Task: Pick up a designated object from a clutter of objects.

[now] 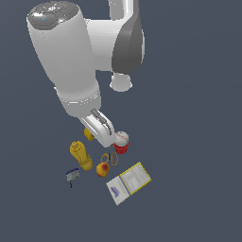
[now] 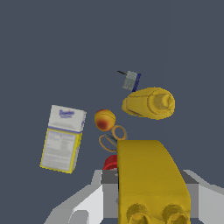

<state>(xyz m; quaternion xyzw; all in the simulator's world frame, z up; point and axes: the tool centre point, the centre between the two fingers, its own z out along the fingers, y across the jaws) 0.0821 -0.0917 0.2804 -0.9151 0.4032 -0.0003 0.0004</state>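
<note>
The yellow block (image 2: 148, 175) fills the near part of the wrist view, sitting right at the gripper (image 1: 99, 132). The pincer looks clamped on it, though the block hides the fingertips. So this reads as the grasp made and the lift in hand. Just beside the block is the red cup (image 2: 110, 162), with the white ball (image 1: 122, 137) on it. The scissors (image 2: 111, 139) and the fruit (image 2: 104, 120) lie near. Further out are the squeeze bottle (image 2: 151, 103), the small blue-grey gadget (image 2: 131, 80) and the flat box (image 2: 62, 139). Next move, I'd say: rise straight up, steady grip, clear of that cup.
</note>
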